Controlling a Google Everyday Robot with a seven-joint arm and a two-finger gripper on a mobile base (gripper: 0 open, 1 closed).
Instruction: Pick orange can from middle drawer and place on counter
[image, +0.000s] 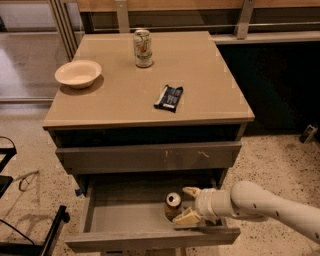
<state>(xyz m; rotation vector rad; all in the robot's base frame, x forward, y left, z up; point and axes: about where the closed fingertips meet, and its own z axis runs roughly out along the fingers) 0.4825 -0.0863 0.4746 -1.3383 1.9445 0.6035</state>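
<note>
**Robot claw beside an orange can in a pulled-out drawer**

A grey cabinet with a glossy beige tabletop (125, 107) is seen from above and in front. Its lowest visible drawer, the middle drawer (125, 216), is pulled out toward the viewer. It is wide and shallow, with a plain grey front.

The orange can (173, 205) stands upright inside this drawer, right of centre and near the front wall, with its silver top facing up. It is not on the tabletop.

A white robot arm (265, 205) reaches in from the lower right. Its claw (189, 204) sits inside the drawer just to the right of the can. The two pale fingers are spread wide, one behind (191, 190) and one in front (187, 218). The can is at their tips and is not clamped. It is hard to tell whether the front finger touches the can.

Above the drawer is a closed grey drawer front (145, 157) with small orange scratches.

Three things sit on the tabletop:
- A taller white-and-green can (143, 48) stands near the back.
- A shallow cream bowl (78, 73) is at the left.
- A dark snack packet (169, 97) lies flat near the middle.

The floor (280, 160) is speckled.
</note>
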